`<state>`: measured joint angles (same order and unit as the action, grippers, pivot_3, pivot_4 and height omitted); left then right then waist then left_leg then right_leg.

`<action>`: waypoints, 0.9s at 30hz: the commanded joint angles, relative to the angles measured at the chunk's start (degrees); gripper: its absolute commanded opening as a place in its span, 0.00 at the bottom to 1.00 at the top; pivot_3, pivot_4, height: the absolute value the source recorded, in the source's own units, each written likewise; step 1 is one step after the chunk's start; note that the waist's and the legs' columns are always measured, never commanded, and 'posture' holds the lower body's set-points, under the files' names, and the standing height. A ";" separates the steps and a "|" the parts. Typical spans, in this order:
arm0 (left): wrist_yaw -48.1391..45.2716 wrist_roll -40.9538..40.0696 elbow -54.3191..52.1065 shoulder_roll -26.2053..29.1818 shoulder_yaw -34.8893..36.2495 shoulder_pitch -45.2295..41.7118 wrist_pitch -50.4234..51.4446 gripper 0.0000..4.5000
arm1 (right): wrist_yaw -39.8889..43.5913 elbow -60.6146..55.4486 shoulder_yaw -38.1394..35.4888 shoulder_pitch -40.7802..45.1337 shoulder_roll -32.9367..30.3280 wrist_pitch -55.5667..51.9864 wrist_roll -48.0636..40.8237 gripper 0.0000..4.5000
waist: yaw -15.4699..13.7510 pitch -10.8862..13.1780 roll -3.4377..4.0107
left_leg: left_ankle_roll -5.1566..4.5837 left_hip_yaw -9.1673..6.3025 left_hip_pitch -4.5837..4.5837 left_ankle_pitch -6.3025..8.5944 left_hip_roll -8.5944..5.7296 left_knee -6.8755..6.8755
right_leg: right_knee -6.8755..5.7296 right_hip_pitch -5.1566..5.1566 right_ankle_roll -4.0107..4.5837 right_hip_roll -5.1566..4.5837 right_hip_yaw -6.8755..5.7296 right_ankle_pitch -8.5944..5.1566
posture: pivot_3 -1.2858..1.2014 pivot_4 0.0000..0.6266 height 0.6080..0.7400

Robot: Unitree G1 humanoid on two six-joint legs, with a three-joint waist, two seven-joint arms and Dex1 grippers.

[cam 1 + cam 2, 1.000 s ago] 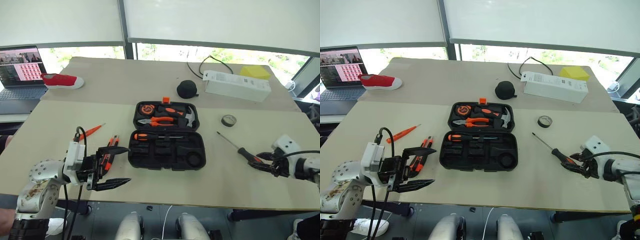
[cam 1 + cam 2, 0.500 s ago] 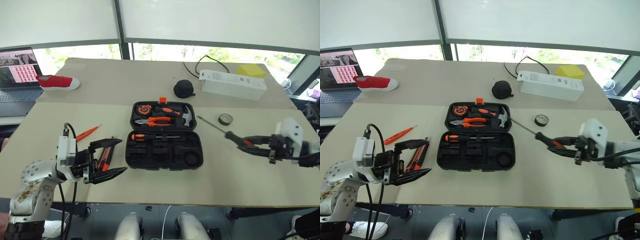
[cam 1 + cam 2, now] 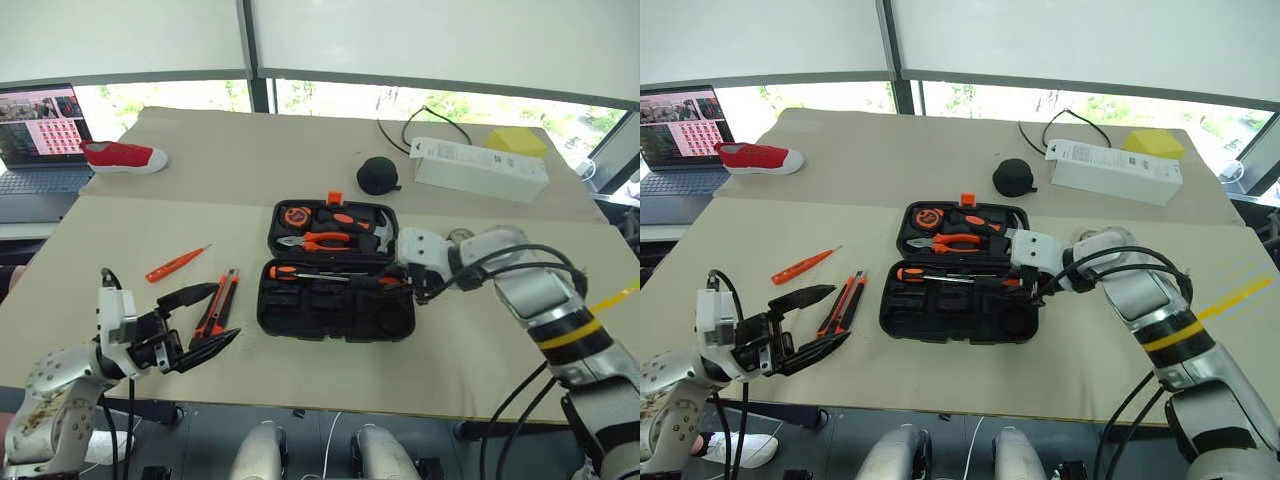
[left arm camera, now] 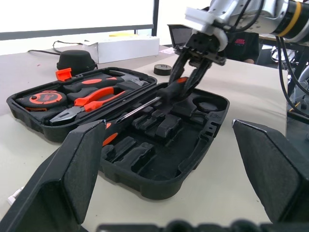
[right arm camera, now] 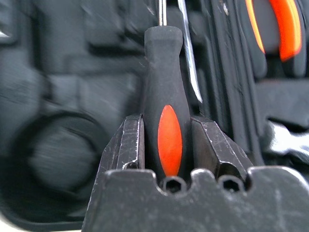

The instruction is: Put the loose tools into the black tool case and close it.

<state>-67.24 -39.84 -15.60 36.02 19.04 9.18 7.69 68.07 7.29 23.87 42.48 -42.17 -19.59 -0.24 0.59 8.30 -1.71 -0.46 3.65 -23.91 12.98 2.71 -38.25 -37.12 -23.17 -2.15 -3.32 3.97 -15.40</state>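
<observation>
Holding a black-and-orange screwdriver (image 5: 164, 116) pinched by its handle, the right hand (image 3: 418, 285) hovers over the open black tool case (image 3: 335, 312) in the middle of the table (image 3: 130, 250). The shaft points across the lower tray, just beside a second screwdriver (image 3: 310, 273) already lying in its slot. The lid half holds pliers (image 3: 318, 241), a hammer (image 3: 378, 230) and a tape measure (image 3: 295, 216). The left hand (image 3: 196, 322) waits near the table's front edge with its fingers spread wide and holding nothing. Just beyond it lie the utility knife (image 3: 218, 303) and the thin orange tester screwdriver (image 3: 176, 263). The small tape roll (image 4: 164, 69) sits to the right of the case.

The risk, as I judge it: if the handle misses its moulded slot or lands on the neighbouring screwdriver, it would sit proud and the lid may not shut. Pressing down off-centre could also shift the case.
</observation>
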 commanded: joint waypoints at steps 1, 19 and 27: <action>0.36 0.24 -2.37 -0.20 0.43 0.65 -1.52 1.00 | 1.83 1.83 0.82 2.42 0.65 4.50 2.37 0.23 | 0.15 0.00 0.00 | 0.00 0.01 0.00 0.00 0.00 0.00 | 0.00 0.00 0.00 0.01 -0.01 0.00 | 0.52 0.24 1.00; 0.80 1.11 -1.82 -0.11 0.31 0.31 -2.33 1.00 | 5.27 3.78 0.47 3.34 3.43 4.13 4.04 0.51 | 0.15 0.00 0.00 | 0.00 0.02 0.03 0.00 0.01 0.01 | -0.01 0.02 0.03 0.04 -0.02 0.02 | 0.52 0.24 1.00; 1.38 1.25 -2.26 -0.15 0.55 0.86 -2.44 1.00 | 12.32 1.37 -6.14 4.59 1.22 4.64 -4.61 0.64 | 0.18 0.00 0.00 | 0.01 0.01 0.03 0.01 0.05 0.03 | 0.00 0.03 0.03 0.02 -0.03 0.02 | 0.52 0.24 1.00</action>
<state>-65.99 -38.35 -16.03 35.90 18.97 9.82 6.27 79.25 10.33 20.49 45.63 -40.66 -15.08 -2.46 0.78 8.30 -1.71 -0.45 3.65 -23.87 12.99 2.77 -38.22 -37.12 -23.14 -2.11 -3.29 3.93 -15.38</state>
